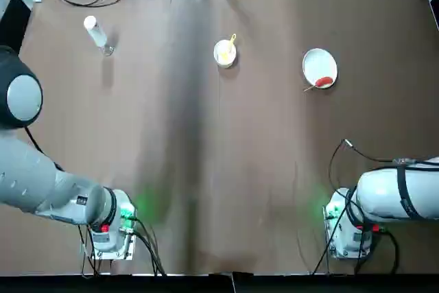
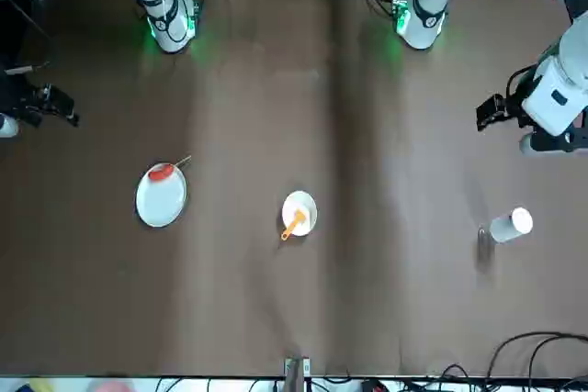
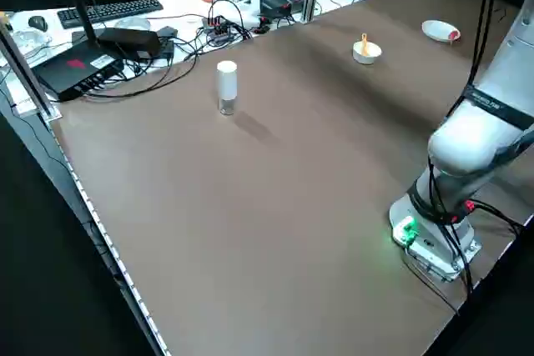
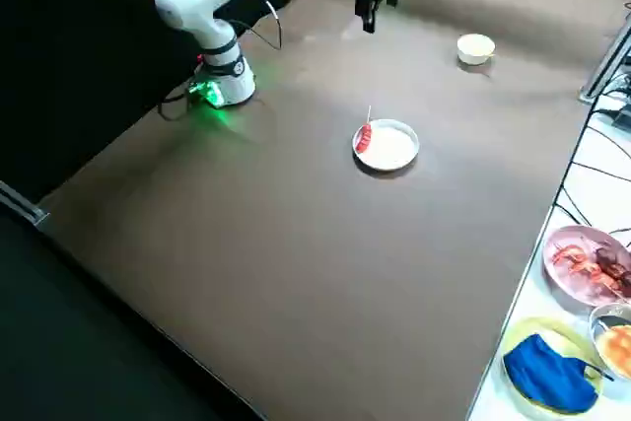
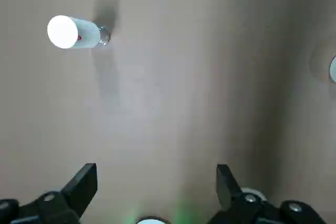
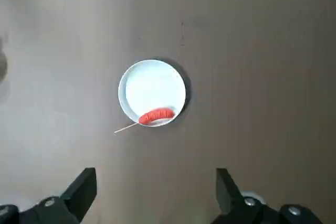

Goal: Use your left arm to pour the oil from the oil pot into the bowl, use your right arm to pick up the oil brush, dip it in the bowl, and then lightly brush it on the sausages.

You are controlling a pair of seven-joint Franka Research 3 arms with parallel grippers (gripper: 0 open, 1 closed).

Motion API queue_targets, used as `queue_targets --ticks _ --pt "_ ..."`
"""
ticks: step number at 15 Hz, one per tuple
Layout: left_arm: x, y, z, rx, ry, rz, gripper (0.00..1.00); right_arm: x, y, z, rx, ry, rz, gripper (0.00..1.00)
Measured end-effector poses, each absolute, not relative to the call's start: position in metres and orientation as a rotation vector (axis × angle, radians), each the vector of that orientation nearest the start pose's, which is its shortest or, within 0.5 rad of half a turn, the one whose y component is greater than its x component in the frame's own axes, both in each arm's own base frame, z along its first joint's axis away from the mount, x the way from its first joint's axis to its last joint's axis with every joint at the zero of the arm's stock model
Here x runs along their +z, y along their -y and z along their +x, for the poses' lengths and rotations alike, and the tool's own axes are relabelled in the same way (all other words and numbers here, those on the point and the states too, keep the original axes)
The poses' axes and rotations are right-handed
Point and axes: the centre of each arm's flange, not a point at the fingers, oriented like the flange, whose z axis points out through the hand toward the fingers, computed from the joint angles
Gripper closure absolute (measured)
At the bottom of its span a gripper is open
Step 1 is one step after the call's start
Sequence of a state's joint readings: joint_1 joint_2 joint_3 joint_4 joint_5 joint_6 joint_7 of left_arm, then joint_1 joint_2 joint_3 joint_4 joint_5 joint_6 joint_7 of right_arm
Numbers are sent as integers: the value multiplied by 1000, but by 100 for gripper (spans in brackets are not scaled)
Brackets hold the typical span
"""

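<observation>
Brown table [image 1: 206, 190], wide and mostly bare, with cables, a keyboard [image 3: 108, 10] and dishes of food beyond its far edge. Nothing of the task done yet by the look of it: oil pot [image 1: 96, 33] upright and capped near the far left corner, untouched; bowl [image 1: 224, 53] at mid-table toward the far edge, with the yellow oil brush [image 1: 231, 42] already resting in it; sausage [image 1: 324, 81] on its stick lying at the near rim of the white plate [image 1: 317, 62], toward the far right. Left gripper [image 5: 152, 190] high above the table, jaws wide apart, empty, pot well ahead. Right gripper [image 6: 155, 192] likewise spread and empty, hanging over the plate. All left: pour, pick, dip, brush. No obstacle between either gripper and its target.
</observation>
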State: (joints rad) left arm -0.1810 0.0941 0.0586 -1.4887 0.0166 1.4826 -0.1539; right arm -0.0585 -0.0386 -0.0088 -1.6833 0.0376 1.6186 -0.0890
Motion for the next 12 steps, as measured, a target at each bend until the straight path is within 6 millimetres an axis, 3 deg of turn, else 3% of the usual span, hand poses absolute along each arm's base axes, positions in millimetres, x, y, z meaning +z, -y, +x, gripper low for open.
queue_targets --ticks 4,7,10,12 --pt "604 69 569 144 49 -3103 0 596 58 540 55 -39 -3099 0" --pt "602 69 571 146 51 -3102 0 594 53 533 124 -20 -3093 0" --pt "584 72 581 149 49 -3081 0 600 50 530 122 -4 -3093 0" --pt "575 63 589 147 64 -3077 0 603 44 527 130 28 -3093 0"
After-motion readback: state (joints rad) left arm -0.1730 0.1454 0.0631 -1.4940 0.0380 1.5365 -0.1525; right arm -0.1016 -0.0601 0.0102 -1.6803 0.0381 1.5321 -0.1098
